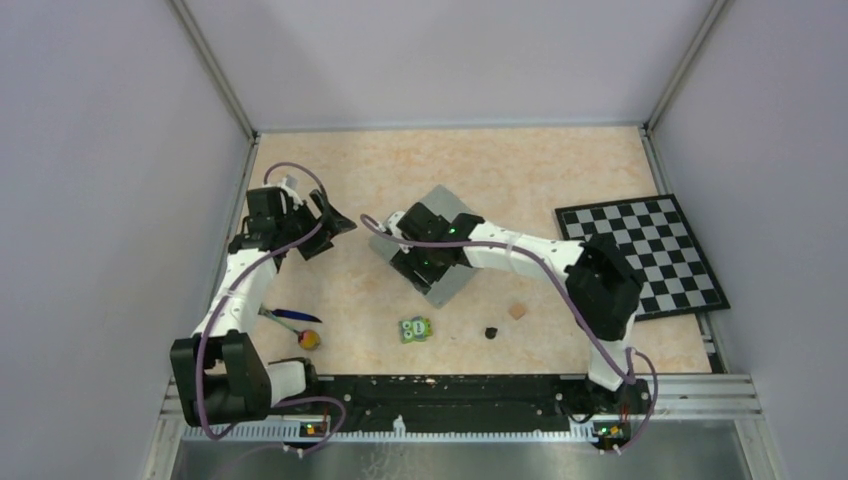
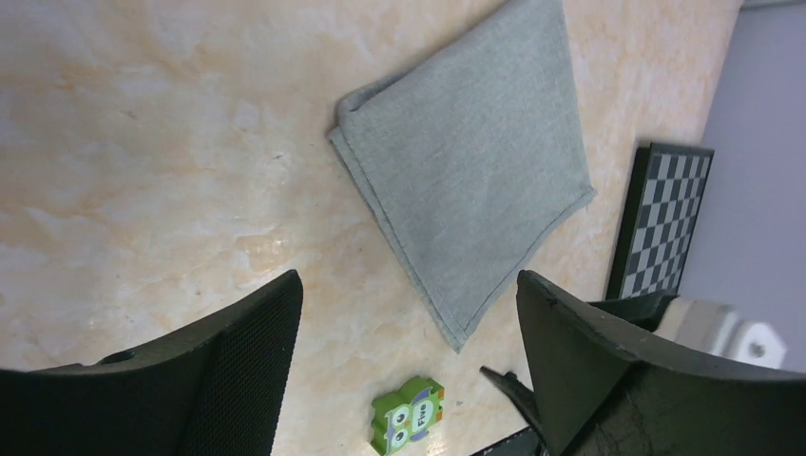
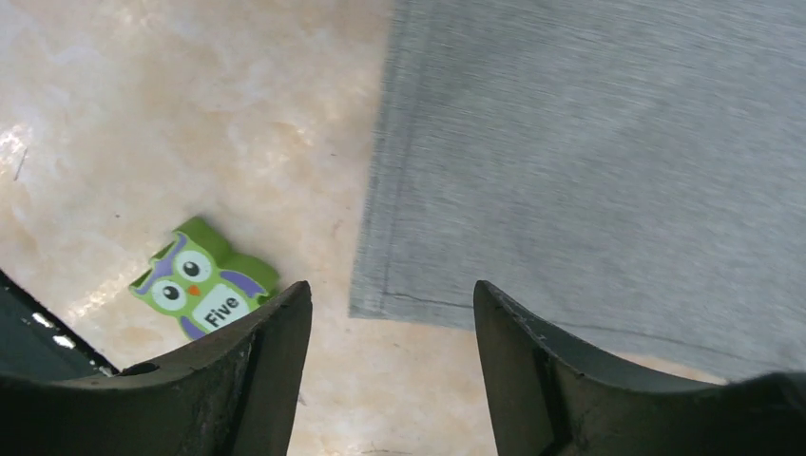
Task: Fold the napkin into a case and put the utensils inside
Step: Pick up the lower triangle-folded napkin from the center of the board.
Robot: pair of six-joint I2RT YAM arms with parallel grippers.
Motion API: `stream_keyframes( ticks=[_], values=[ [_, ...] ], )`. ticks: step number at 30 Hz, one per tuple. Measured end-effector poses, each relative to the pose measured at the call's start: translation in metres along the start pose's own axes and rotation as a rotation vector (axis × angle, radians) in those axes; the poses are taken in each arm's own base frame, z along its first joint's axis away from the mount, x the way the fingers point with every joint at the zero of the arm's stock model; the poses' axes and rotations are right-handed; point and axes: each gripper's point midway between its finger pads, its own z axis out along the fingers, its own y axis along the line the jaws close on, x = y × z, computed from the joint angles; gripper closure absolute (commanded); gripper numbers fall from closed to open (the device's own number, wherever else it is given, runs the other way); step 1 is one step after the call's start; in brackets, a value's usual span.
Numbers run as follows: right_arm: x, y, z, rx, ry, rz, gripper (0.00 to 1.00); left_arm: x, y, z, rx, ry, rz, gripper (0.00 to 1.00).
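Note:
The grey napkin point(image 1: 453, 284) lies folded into a flat rectangle mid-table, partly hidden under my right arm. It also shows in the left wrist view point(image 2: 466, 171) and in the right wrist view point(image 3: 608, 152). My right gripper point(image 1: 419, 267) hovers open over the napkin's near left edge, its fingers point(image 3: 257, 370) empty. My left gripper point(image 1: 336, 224) is open and empty to the left of the napkin, apart from it; its fingers point(image 2: 238, 361) frame a corner of the napkin and the green block in the left wrist view. The slim dark blue utensil point(image 1: 291, 315) and the utensil with the yellow-orange head point(image 1: 310, 338) lie at the near left beside my left arm.
A green owl-faced block point(image 1: 415, 329) sits in front of the napkin and shows in both wrist views point(image 2: 409, 418) point(image 3: 202, 282). A small tan cube point(image 1: 517, 311) and a small black piece point(image 1: 491, 332) lie near it. The checkerboard mat point(image 1: 645, 255) is at the right.

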Motion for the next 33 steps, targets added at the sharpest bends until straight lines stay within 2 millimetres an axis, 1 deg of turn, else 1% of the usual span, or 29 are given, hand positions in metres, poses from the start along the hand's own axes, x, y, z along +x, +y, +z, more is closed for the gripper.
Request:
stream_keyframes(
  ticks=[2, 5, 11, 13, 16, 18, 20, 24, 26, 29, 31, 33],
  values=[
    [0.000, 0.016, 0.008, -0.048, 0.036, -0.026, 0.36, -0.004, 0.007, -0.002, -0.016, -0.013, -0.025, 0.13],
    [0.007, 0.024, 0.022, -0.076, 0.096, -0.027, 0.35, -0.008, 0.016, -0.004, -0.029, -0.024, -0.048, 0.13],
    [0.032, 0.024, 0.041, -0.072, 0.223, -0.015, 0.35, -0.009, 0.026, -0.007, -0.040, -0.027, -0.069, 0.13],
    [0.040, 0.024, 0.044, -0.070, 0.255, -0.013, 0.35, -0.007, 0.028, -0.007, -0.039, -0.022, -0.070, 0.13],
    [0.045, 0.024, 0.044, -0.069, 0.275, -0.013, 0.35, -0.005, 0.028, -0.007, -0.030, -0.013, -0.068, 0.13],
    [0.044, 0.023, 0.044, -0.060, 0.274, -0.013, 0.37, -0.003, 0.028, -0.007, -0.022, -0.005, -0.068, 0.12],
    [0.045, 0.021, 0.045, -0.046, 0.275, -0.011, 0.42, 0.000, 0.029, -0.007, -0.013, 0.005, -0.071, 0.10],
    [0.047, 0.013, 0.054, 0.005, 0.272, -0.003, 0.54, 0.007, 0.030, -0.006, 0.004, 0.021, -0.077, 0.04],
    [0.048, 0.010, 0.055, 0.024, 0.264, 0.002, 0.64, 0.009, 0.031, -0.007, 0.010, 0.020, -0.077, 0.03],
    [0.046, 0.007, 0.056, 0.049, 0.236, 0.019, 0.82, 0.008, 0.026, -0.010, 0.032, 0.008, -0.066, 0.02],
    [0.044, 0.005, 0.057, 0.067, 0.219, 0.024, 0.90, 0.005, 0.023, -0.011, 0.045, -0.002, -0.056, 0.01],
    [0.043, 0.002, 0.057, 0.085, 0.206, 0.029, 1.00, 0.004, 0.021, -0.011, 0.060, -0.004, -0.050, 0.01]
  ],
)
